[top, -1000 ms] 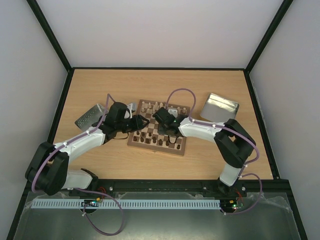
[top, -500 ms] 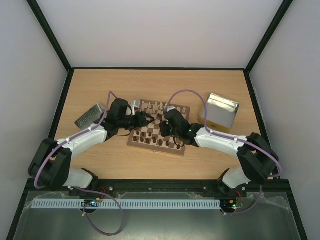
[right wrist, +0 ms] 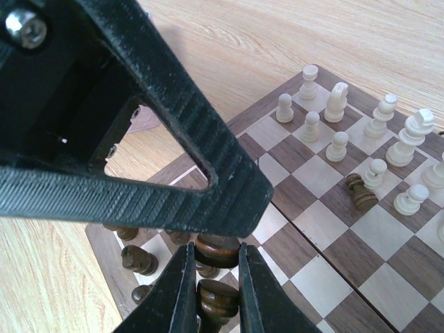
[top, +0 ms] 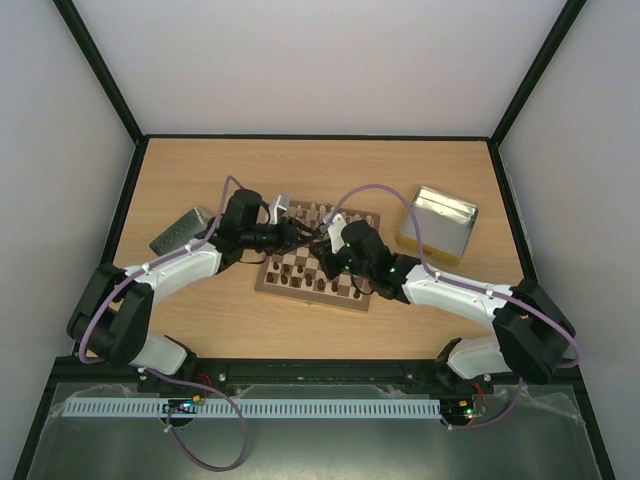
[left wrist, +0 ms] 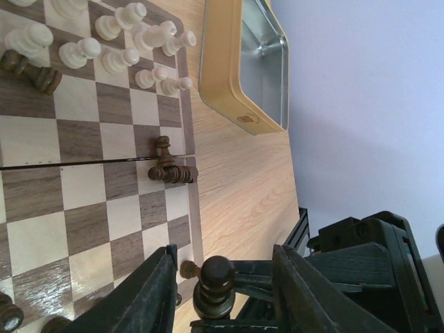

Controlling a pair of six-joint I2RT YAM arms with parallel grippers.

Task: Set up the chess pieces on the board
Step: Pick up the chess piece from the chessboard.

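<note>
dark piece pinched in right claw above the board edge, left claw spread round it

dark piece (right wrist: pixel 217 295) hangs off the board (left wrist: pixel 41 194), over the edge where other dark pieces (right wrist: pixel 137 259) stand; right claw (right wrist: pixel 215 258) presses on it from both sides. left claw (left wrist: pixel 223 263) is spread, a finger either side of the same piece, gaps showing, no contact that i can make out. risks, my reading: if the left claw closes off-centre, or the right lets go early, the piece twists out and drops onto the ones below, bowling them over. both claws are crowded into one spot, so a knock between them could do the same. a toppled dark piece (left wrist: pixel 173 173) lies at the border beside the table (left wrist: pixel 236 201), another just by the cream pieces (left wrist: pixel 104 52); a low sweep would scatter those rows.
</note>
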